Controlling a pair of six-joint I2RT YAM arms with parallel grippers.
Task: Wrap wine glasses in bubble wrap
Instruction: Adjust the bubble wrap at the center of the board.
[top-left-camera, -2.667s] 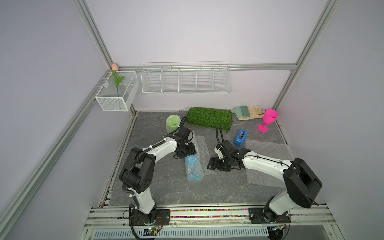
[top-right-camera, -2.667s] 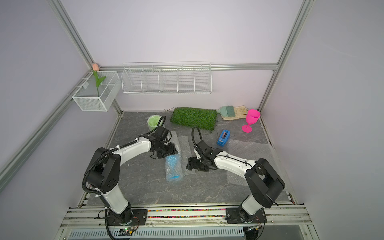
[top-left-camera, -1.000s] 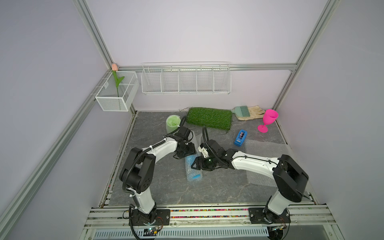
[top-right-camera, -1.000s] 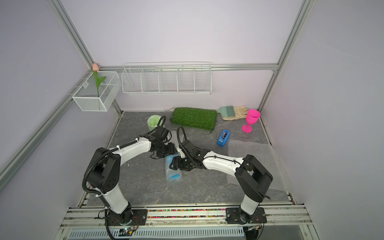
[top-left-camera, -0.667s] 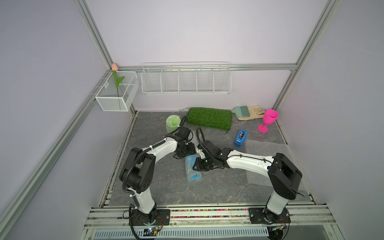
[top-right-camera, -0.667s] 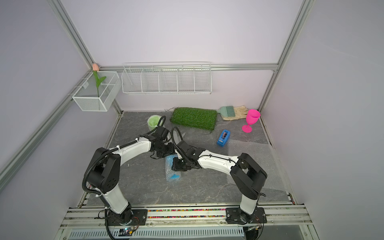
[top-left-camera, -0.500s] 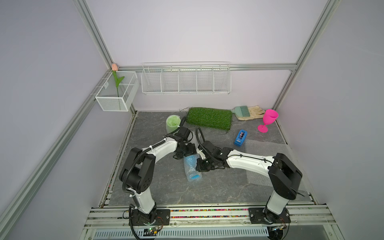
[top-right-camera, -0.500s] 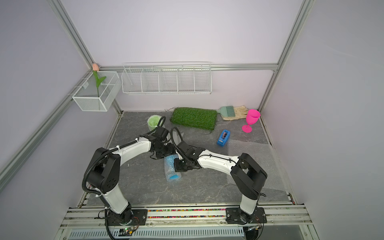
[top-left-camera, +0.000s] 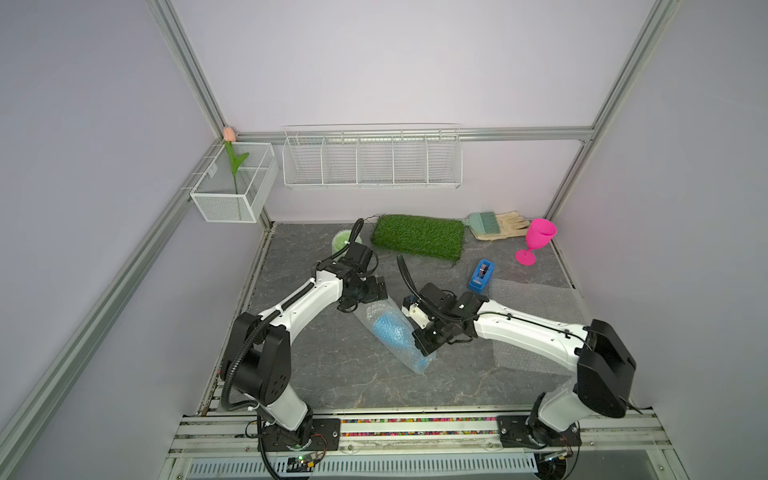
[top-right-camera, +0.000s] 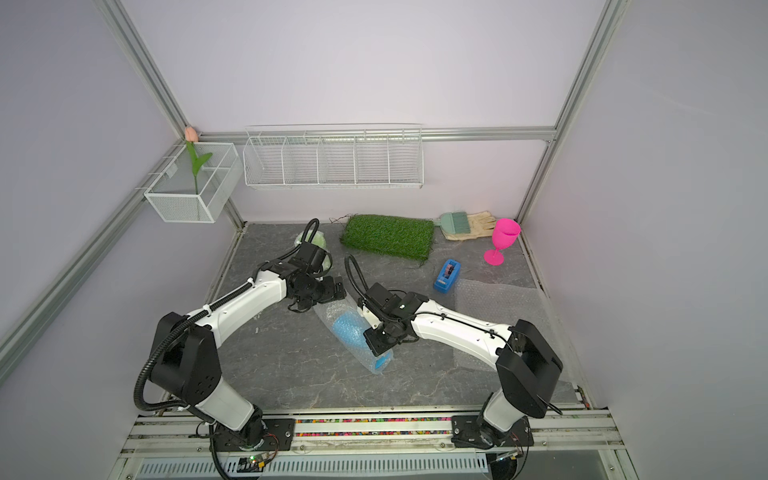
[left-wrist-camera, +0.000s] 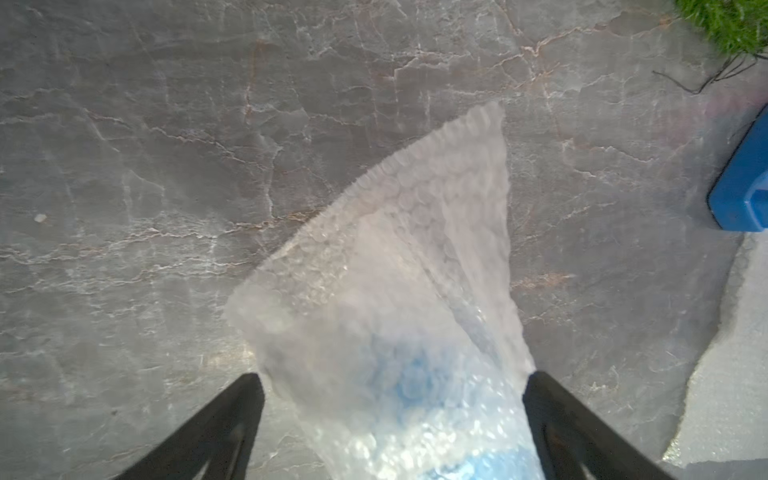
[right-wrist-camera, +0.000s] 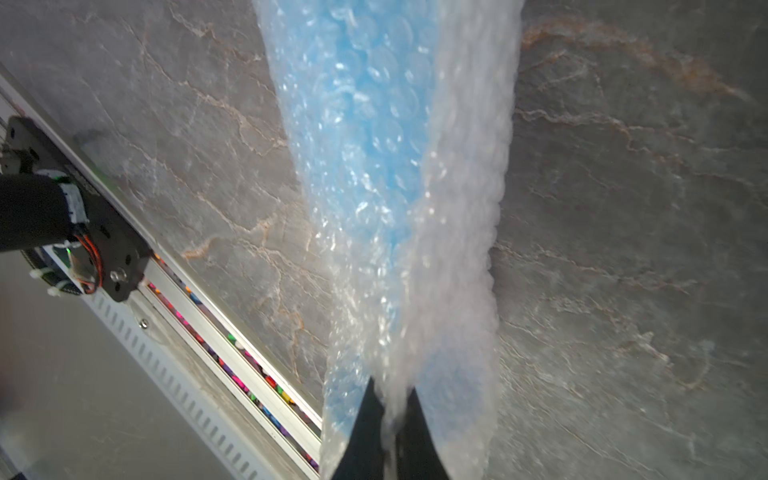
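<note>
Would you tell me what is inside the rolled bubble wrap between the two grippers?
A sky blue goblet shows through the bubble wrap, lying on its side. Its stem cannot be made out: the bubbles blur it and the right gripper, pinching the wrap, covers part.

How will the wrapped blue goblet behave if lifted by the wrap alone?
The bubble wrap is thin and its free end stands loose, so it will probably flex and sag. The blue goblet lies on its side in a loose roll, so it may slide out, or roll if pushed.

Stone tabletop (top-left-camera: 332, 374): wrapped goblet (top-left-camera: 388, 332), mat (top-left-camera: 417, 236), dispenser (top-left-camera: 481, 275)
</note>
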